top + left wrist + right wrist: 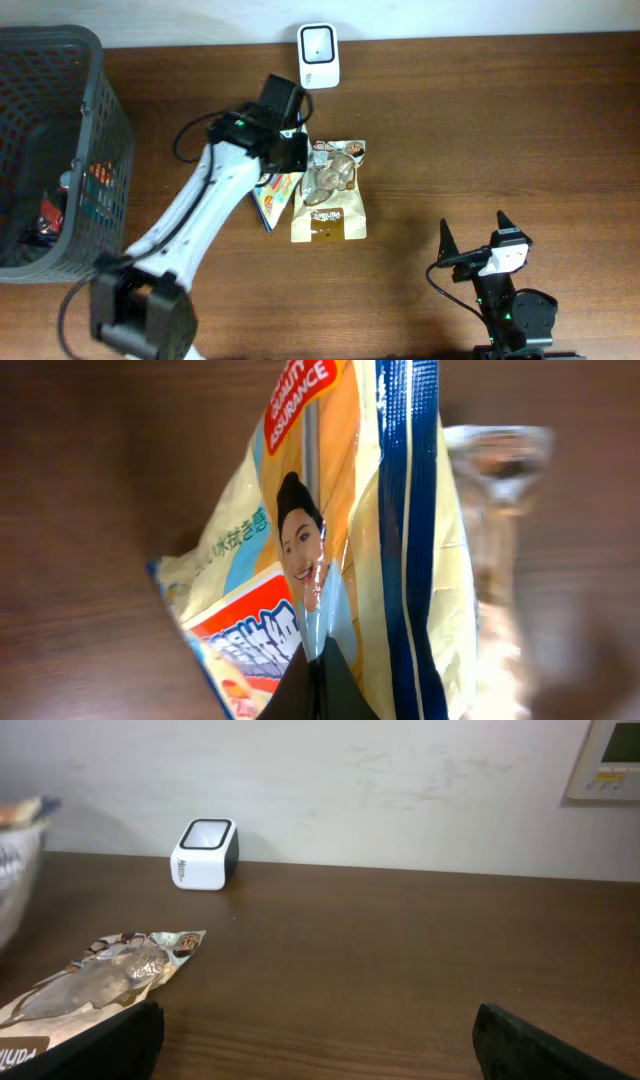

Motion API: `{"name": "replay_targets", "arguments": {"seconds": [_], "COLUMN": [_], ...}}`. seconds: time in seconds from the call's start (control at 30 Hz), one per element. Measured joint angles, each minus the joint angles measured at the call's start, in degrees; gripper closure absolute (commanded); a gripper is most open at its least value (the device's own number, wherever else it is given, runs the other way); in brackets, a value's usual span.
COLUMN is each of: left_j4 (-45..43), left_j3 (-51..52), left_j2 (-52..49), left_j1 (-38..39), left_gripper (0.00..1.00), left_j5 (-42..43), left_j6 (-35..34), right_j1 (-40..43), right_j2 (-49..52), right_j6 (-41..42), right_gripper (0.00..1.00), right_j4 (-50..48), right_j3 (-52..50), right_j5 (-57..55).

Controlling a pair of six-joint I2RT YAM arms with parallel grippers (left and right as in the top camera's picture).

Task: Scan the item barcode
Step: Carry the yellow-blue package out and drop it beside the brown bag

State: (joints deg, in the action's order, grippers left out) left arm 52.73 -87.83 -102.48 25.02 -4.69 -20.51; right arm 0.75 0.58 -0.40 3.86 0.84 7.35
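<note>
1. The left gripper (290, 150) is out over the middle of the table (500, 120), and its jaws are pinched together on the top of the yellow floor-wipes packet (272, 195). The wrist view shows the dark fingers (318, 685) closed right on the wrapper.
2. That packet is the one with a smiling face, a blue stripe down one side and a red "QUALITY ASSURANCE" badge. From overhead only its lower corner sticks out under the gripper. I can't tell whether it's lifted clear of the wood or still resting on it.
3. Just beside it, on the side away from the basket (95, 80), a brown-and-clear packet (335, 210) lies flat. The two look like they touch or overlap a bit at the edge.
4. The scanner (318, 45) is a small white box with a dark window, sitting at the far edge of the table against the wall (400, 780) — near the left gripper but not touching it.
5. The grey mesh basket is off in the far left corner with a few items inside, too murky to name.
6. The right gripper (472, 222) sits at the near right side, well away from everything, with jaws spread wide and nothing between them.
7. The right wrist view also catches a beige wall panel (610, 760) up in the corner.
</note>
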Motion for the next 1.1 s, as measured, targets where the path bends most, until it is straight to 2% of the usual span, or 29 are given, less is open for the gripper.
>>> {"name": "replay_targets", "arguments": {"seconds": [0.17, 0.37, 0.47, 0.57, 0.6, 0.83, 1.03, 1.1], "left_j4": [-0.94, -2.38, -3.21, -4.59, -5.18, -5.73, 3.02, 7.61], "left_j3": [0.0, 0.0, -0.02, -0.02, -0.02, -1.09, -13.03, -20.09], "left_j2": [-6.12, -11.93, -11.98, -11.98, -11.98, -11.98, -10.8, -7.93], "left_j1": [0.5, 2.29, 3.78, 5.92, 6.86, 8.9, 6.6, 4.11], "left_gripper": [1.0, 1.0, 0.87, 0.55, 0.48, 0.38, 0.3, 0.19], "left_j5": [-3.15, 4.48, 7.17, 10.95, 12.22, 15.54, 16.33, 16.28], "left_j6": [0.0, 0.0, 0.13, 0.28, 0.2, 0.37, 2.45, 3.17], "right_j1": [0.0, 0.0, 0.0, 0.0, 0.0, 0.0, 0.0, 0.0], "right_j2": [0.0, 0.0, 0.0, 0.0, 0.0, 0.0, 0.0, 0.0], "right_j6": [-0.04, -0.04, 0.0, -0.02, -0.02, -0.04, -0.04, -0.02], "right_gripper": [0.02, 0.02, 0.02, 0.02, 0.02, 0.02, 0.02, 0.02], "right_j4": [0.0, 0.0, 0.0, 0.0, 0.0, 0.0, 0.0, 0.0], "right_j3": [0.0, 0.0, 0.0, 0.0, 0.0, 0.0, 0.0, 0.0], "right_j5": [0.0, 0.0, 0.0, 0.0, 0.0, 0.0, 0.0, 0.0]}}
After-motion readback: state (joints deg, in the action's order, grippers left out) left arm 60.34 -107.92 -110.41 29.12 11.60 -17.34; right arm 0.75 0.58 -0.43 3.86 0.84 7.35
